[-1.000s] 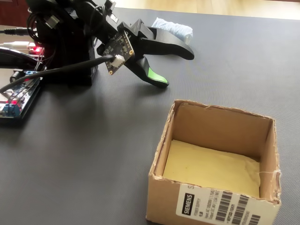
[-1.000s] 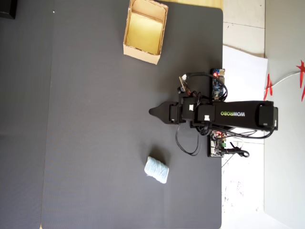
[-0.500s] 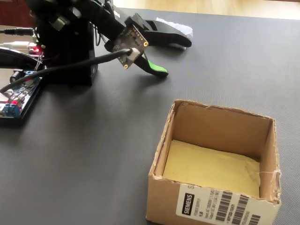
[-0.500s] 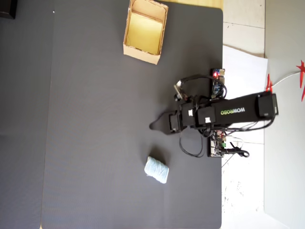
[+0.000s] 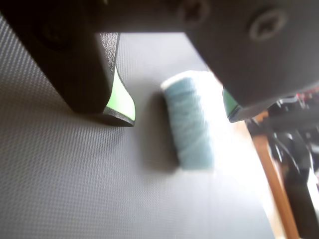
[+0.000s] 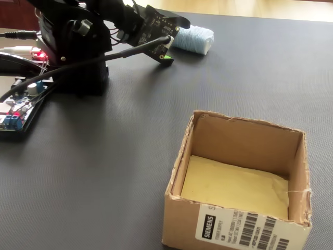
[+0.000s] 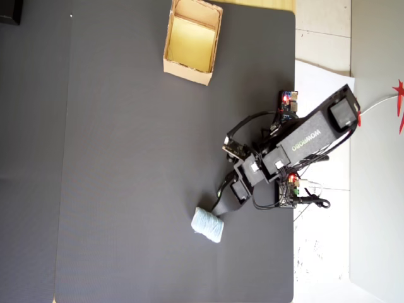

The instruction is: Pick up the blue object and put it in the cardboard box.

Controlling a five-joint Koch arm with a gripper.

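Observation:
The blue object [image 5: 189, 124] is a pale blue ribbed lump lying on the dark mat. In the wrist view it sits between the two green-padded jaws of my gripper [image 5: 177, 113], which is open. A gap of mat shows on its left side, and its right side lies close to the right jaw. The fixed view shows the gripper [image 6: 174, 40] low at the blue object [image 6: 193, 39], far from the cardboard box [image 6: 234, 229], which holds nothing on its yellowish floor. From overhead, the blue object [image 7: 207, 225] is near the mat's lower right, the gripper [image 7: 218, 208] is by it, and the cardboard box [image 7: 186, 71] is at the top.
The arm's base [image 6: 78, 52] and circuit boards with wires [image 6: 15, 112] stand at the left of the fixed view. Overhead, the mat's right edge [image 7: 295, 95] runs beside the arm, with white floor beyond. A wooden edge [image 5: 271, 174] and cables show at the wrist view's right.

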